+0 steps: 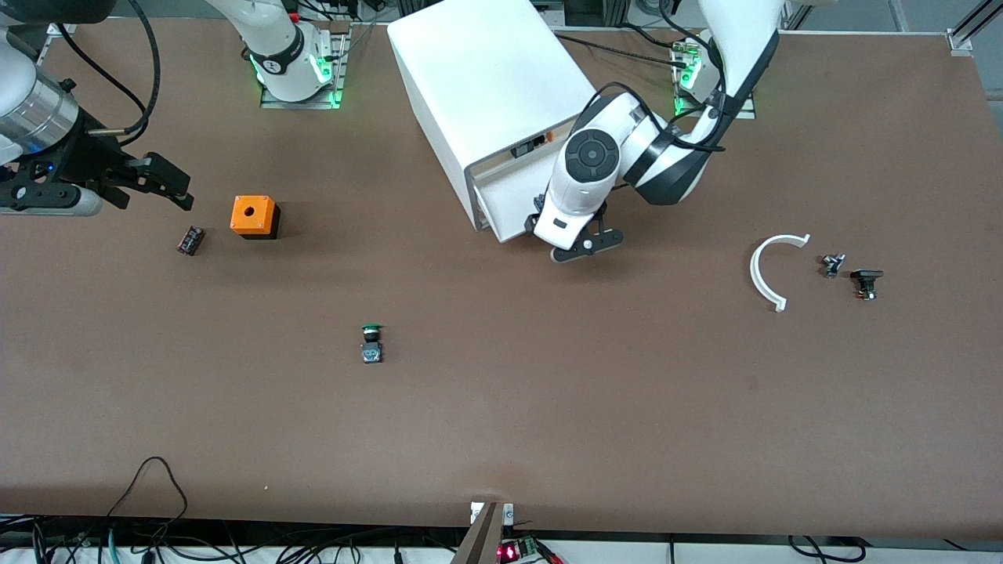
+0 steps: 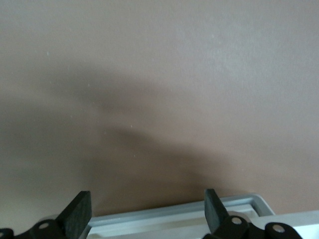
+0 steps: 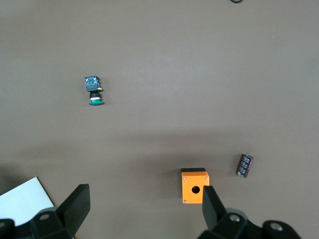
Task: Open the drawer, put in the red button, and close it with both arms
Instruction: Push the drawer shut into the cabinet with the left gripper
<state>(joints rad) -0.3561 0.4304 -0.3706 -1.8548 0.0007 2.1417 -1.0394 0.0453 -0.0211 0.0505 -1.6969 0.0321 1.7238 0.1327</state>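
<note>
The white cabinet (image 1: 490, 102) stands on the brown table (image 1: 548, 407), between the two arm bases, its front turned toward the front camera. The left gripper (image 1: 584, 244) hangs right in front of that cabinet, at the lip of a drawer (image 1: 509, 207) that stands out a little from the cabinet front — jaws released and spread wide, nothing between them. In the left wrist view the grey drawer rim (image 2: 174, 216) lies between the two black fingers (image 2: 79, 211).

The right gripper (image 1: 168, 184) waits well away from the cabinet, toward the right arm's end of the table, over bare table beside an orange box (image 1: 254, 215); its jaws are also released and empty. A small dark cylinder (image 1: 190, 240) lies just beside that box.

A green-capped button (image 1: 371, 343) lies nearer the front camera than the cabinet. Toward the left arm's end sit a white curved piece (image 1: 764, 274) and two small dark parts (image 1: 850, 274). The red button lies in the open drawer.
</note>
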